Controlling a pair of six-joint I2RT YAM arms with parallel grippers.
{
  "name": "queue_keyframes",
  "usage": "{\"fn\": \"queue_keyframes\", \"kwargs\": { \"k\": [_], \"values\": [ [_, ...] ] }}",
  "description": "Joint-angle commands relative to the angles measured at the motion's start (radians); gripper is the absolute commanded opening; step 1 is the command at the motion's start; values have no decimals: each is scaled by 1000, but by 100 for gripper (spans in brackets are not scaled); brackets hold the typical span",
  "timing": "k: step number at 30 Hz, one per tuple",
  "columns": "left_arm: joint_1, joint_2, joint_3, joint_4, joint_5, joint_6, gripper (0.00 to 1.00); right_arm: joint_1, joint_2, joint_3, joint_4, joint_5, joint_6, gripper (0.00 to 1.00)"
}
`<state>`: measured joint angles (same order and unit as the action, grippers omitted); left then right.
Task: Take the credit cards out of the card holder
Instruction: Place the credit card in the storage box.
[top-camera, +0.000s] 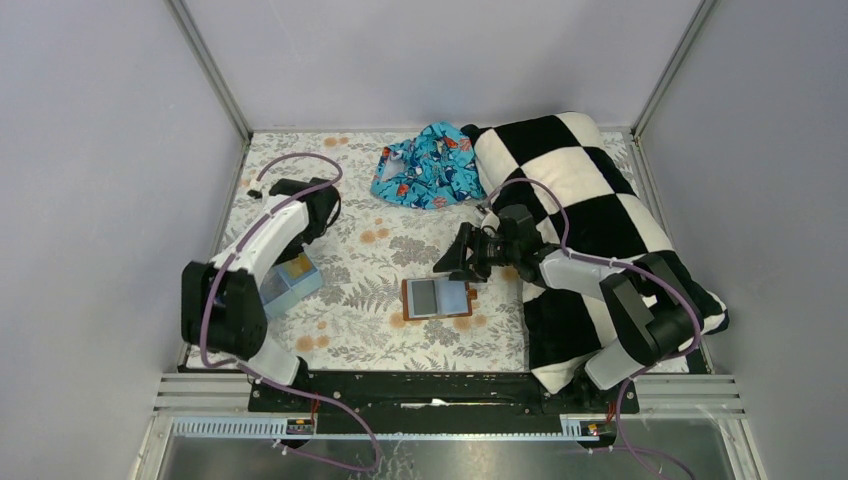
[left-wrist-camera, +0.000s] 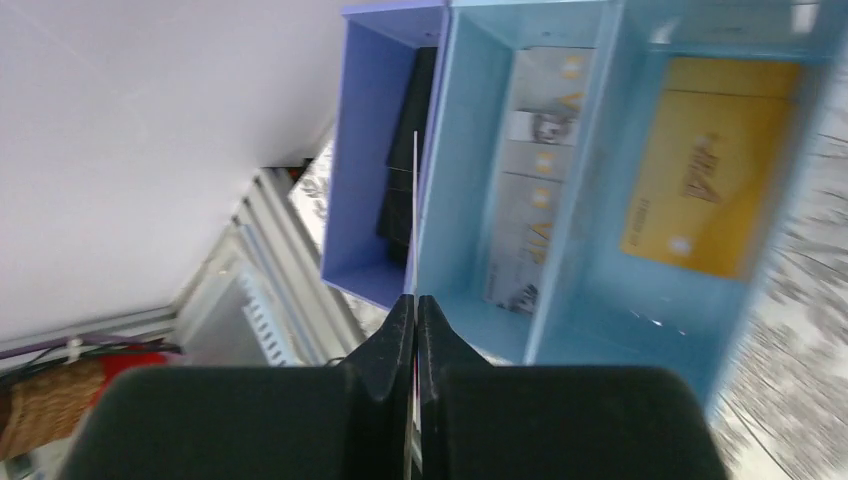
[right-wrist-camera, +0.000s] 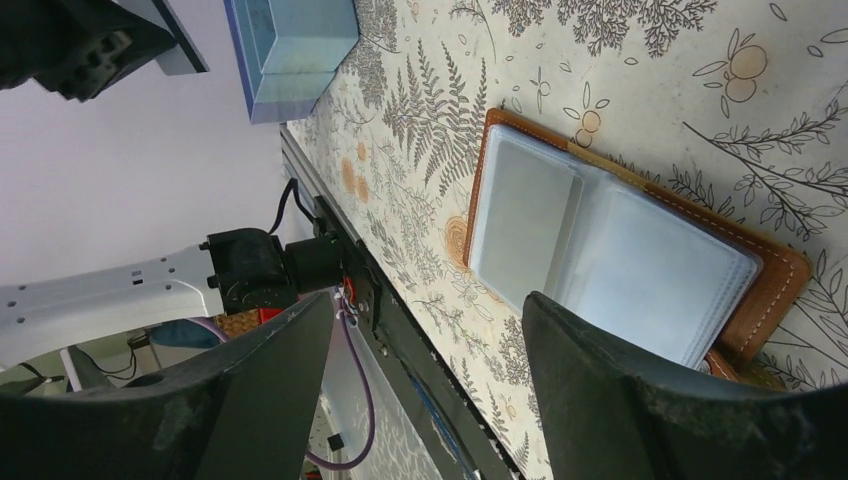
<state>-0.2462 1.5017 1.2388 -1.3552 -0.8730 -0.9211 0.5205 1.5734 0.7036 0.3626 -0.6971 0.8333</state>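
A reddish-brown leather card holder (top-camera: 437, 298) lies open at the centre of the overhead frame, clear sleeves up, under the right gripper (right-wrist-camera: 425, 305) with its jaws spread. The left gripper (left-wrist-camera: 414, 305) pinches a thin pale credit card (left-wrist-camera: 415, 200) edge-on over a light-blue compartmented box (left-wrist-camera: 592, 180) holding silver cards (left-wrist-camera: 530, 200), a gold card (left-wrist-camera: 705, 180) and a dark card (left-wrist-camera: 403, 180).

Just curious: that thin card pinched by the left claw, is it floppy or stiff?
Probably stiff: the card juts from the shut left gripper as a straight edge-on line, no sag. Likely light, being so thin; its faces are hidden, so slipperiness is unclear.
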Motion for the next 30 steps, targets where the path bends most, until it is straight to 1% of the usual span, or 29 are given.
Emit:
{"fn": "queue_keyframes", "kwargs": {
  "k": [1,4,9,12,17,22,23,25,26,30],
  "values": [
    [51,88,-25,-75,-163,-116,0,-4,-1,64,-50,8,-35,77],
    [88,109,-38,19,-132,-50,0,-4,5,81,-72,8,-44,77],
    [154,90,-64,188,-30,85,0,-4,29,99,-72,4,-33,77],
    [183,113,-71,228,-8,117,0,-2,42,110,-72,-6,-23,77],
    [189,156,-87,319,76,182,0,-3,48,112,-65,-4,-20,77],
    [199,215,-87,321,85,175,0,-3,42,96,-61,-3,-22,77],
    [199,218,-89,321,88,173,5,-2,42,94,-60,-3,-22,77],
    [199,220,-91,315,90,171,24,-2,42,93,-56,-4,-21,77],
    [199,220,-90,314,94,174,28,-2,43,95,-54,-5,-20,77],
    [197,186,-78,319,143,180,35,-2,48,100,-50,-12,-22,77]
  ]
}}
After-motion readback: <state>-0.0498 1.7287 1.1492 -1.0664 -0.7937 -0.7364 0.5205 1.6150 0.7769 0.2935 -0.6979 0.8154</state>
